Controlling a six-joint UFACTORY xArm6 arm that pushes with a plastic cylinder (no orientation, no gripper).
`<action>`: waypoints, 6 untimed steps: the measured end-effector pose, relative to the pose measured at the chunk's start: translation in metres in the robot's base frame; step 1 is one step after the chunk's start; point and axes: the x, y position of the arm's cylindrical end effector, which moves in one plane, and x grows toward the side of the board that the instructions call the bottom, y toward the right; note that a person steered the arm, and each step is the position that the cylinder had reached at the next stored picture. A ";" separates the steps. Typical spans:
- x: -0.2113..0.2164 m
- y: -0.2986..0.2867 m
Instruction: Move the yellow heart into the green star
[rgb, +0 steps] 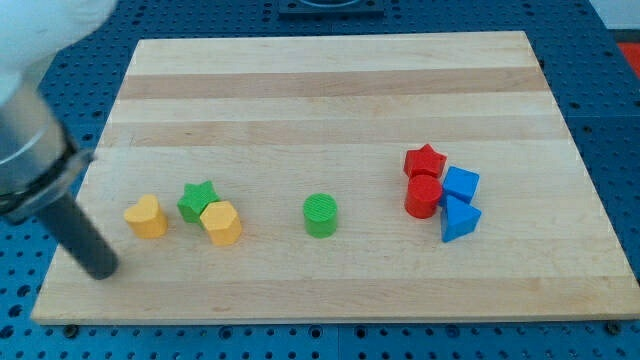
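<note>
Yellow heart (147, 217) sits on tabletop (330, 90), just left of green star (198, 200), small gap between. Yellow hexagon block (221, 222) touches star's lower right. Tip (101, 270) lies lower-left of heart, apart from it. No claw on rod, so nothing spread or pinched. Judgement: push should run rightward, slightly toward view's top, heart to star.

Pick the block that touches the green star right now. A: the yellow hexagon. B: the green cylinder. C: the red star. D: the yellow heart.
A: the yellow hexagon sits against the green star at its lower right, while the yellow heart lies apart on its left.
</note>
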 end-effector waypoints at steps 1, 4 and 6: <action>0.000 -0.012; -0.053 0.044; -0.073 0.069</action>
